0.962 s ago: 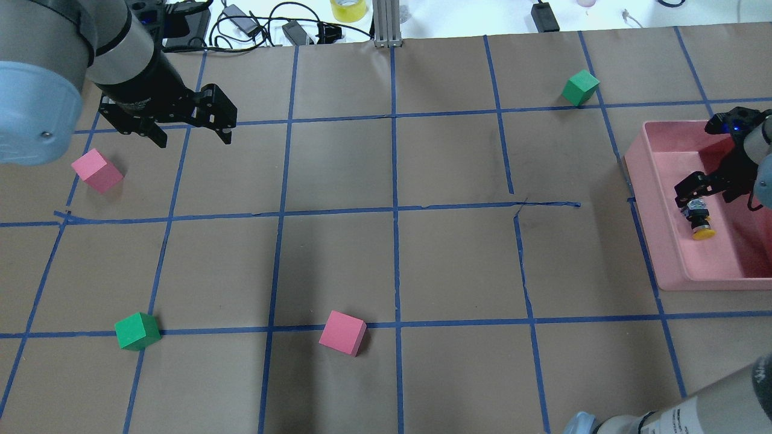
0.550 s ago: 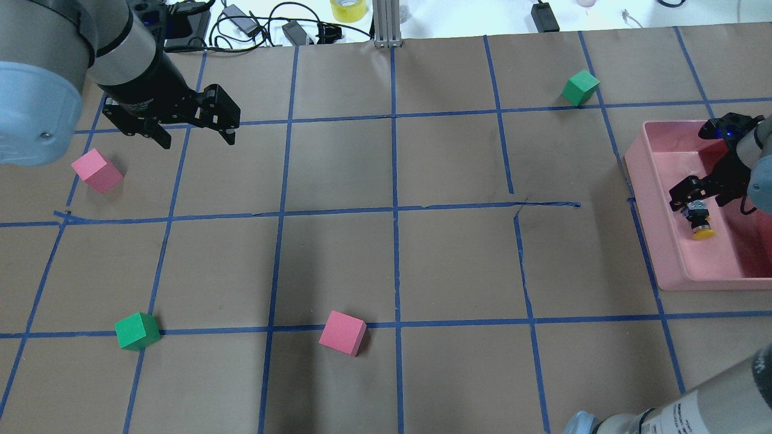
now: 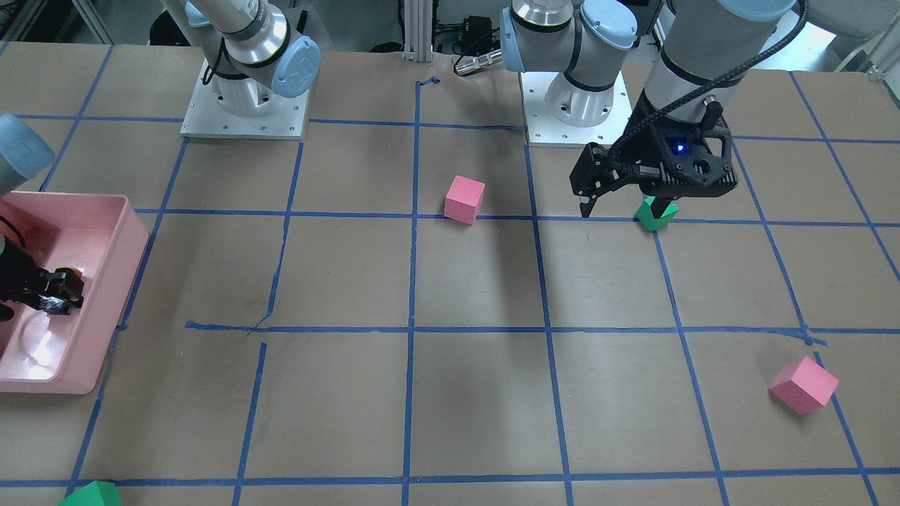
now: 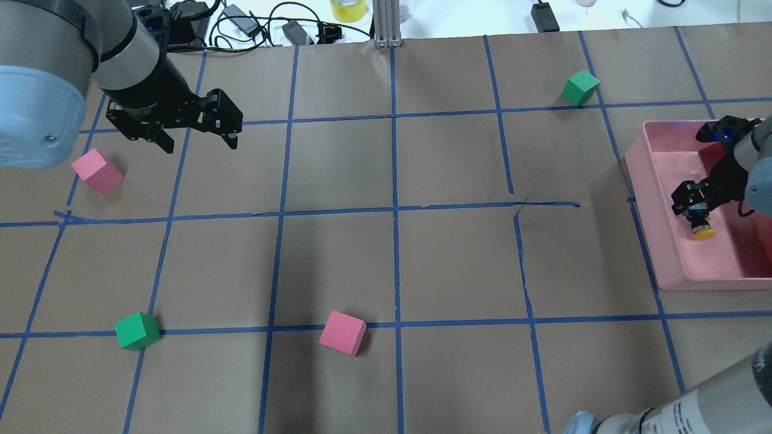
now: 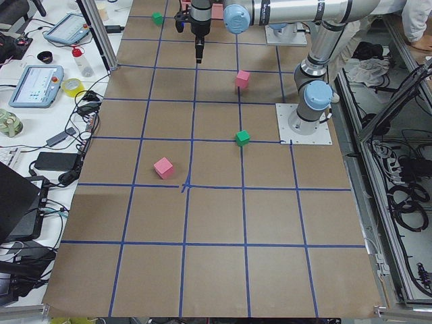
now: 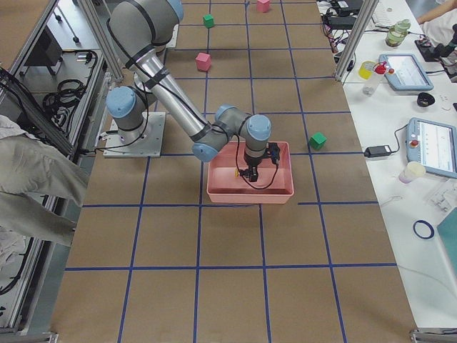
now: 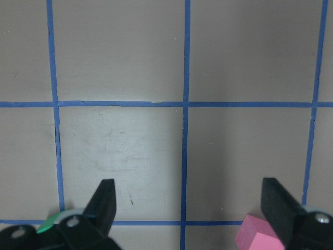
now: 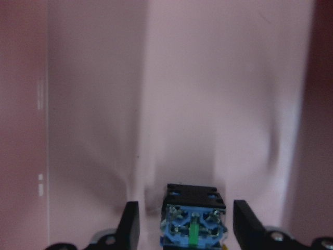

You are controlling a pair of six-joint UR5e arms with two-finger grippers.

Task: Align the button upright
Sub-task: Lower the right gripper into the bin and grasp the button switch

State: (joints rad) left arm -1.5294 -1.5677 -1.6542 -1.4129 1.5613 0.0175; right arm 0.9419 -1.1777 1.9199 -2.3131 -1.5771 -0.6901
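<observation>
The button (image 4: 702, 229) lies on its side in the pink bin (image 4: 648, 223), yellow cap toward the robot and contact block toward my right gripper (image 4: 693, 202). In the right wrist view the block (image 8: 193, 224) sits between the fingertips (image 8: 131, 219) with a gap on each side, so the right gripper (image 8: 186, 208) is open around it. The button also shows in the front view (image 3: 62, 273) and in the right side view (image 6: 238, 172). My left gripper (image 4: 196, 138) hangs open and empty above the table at the far left; in its wrist view (image 7: 190, 208) taped paper and part of a pink cube show between the fingers.
A pink cube (image 4: 96, 170) lies near the left gripper. A green cube (image 4: 137, 331) and a second pink cube (image 4: 342, 333) lie at the near side. Another green cube (image 4: 580, 87) lies far right, beyond the bin. Blue tape lines grid the brown paper.
My right gripper's fingers have drawn closer together around the button's base inside the bin. The left gripper has drifted slightly right and nearer. The button has barely moved.
</observation>
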